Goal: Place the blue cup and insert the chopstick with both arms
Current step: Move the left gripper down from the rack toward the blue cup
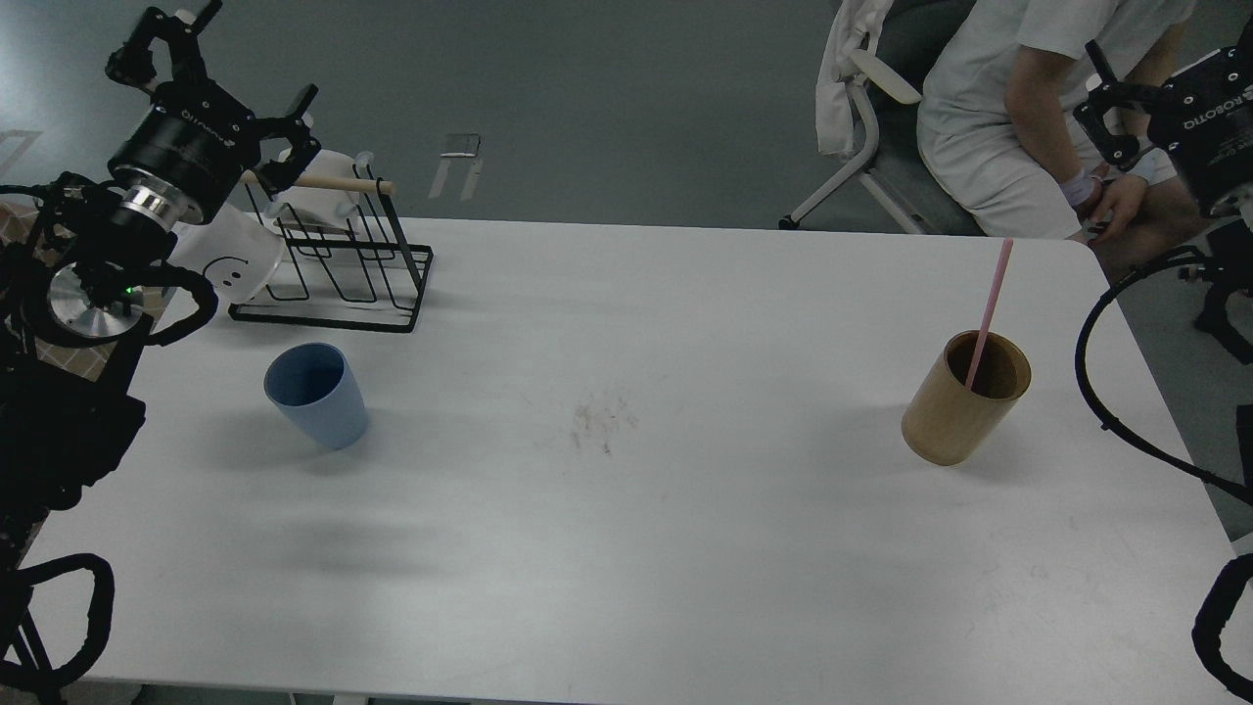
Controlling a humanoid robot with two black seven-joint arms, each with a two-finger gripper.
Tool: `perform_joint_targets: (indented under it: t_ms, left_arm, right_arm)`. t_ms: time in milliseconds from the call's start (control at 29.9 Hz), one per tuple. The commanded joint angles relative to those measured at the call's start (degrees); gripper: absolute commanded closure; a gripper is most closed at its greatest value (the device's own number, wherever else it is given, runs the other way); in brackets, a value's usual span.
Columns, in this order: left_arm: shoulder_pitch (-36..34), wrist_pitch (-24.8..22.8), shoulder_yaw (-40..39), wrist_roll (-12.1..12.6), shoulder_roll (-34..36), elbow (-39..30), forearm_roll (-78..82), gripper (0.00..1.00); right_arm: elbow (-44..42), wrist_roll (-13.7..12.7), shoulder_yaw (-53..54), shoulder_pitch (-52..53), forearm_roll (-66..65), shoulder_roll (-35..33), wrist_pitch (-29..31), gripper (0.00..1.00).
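The blue cup [315, 395] stands upright on the white table [626, 509], left of centre, with nothing touching it. Far to the right, the pink chopstick [989, 311] leans inside a tan wooden cylinder [964, 397]. My left gripper [223, 73] hangs high at the back left, above and behind the cup, near the wire rack. Its fingers are spread open and hold nothing. My right gripper [1104, 103] sits at the top right edge, above and behind the chopstick. It is partly cut off, and its fingers look apart and empty.
A black wire rack [338, 269] with a pale wooden rod stands at the back left, with a white smiley-face mug [230, 262] beside it. A seated person [1028, 108] and a chair [861, 117] are behind the table's far right corner. Black cables [1126, 431] loop along the right edge.
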Motion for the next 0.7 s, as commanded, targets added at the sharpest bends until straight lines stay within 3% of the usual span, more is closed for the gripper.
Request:
perform_joint_targets:
  t_ms: [0, 668]
  left_arm:
    - [0.13, 0.09, 0.17, -0.08, -0.1, -0.34, 0.17, 0.02]
    - [0.65, -0.08, -0.44, 0.01, -0.19, -3.85, -0.18, 0.02]
  right_arm:
    - [1.31, 1.01, 0.09, -0.34, -0.16, 0.05, -0.06, 0.0]
    - [4.03, 2.15, 0.44, -0.42, -0.16, -0.57, 0.11, 0.0]
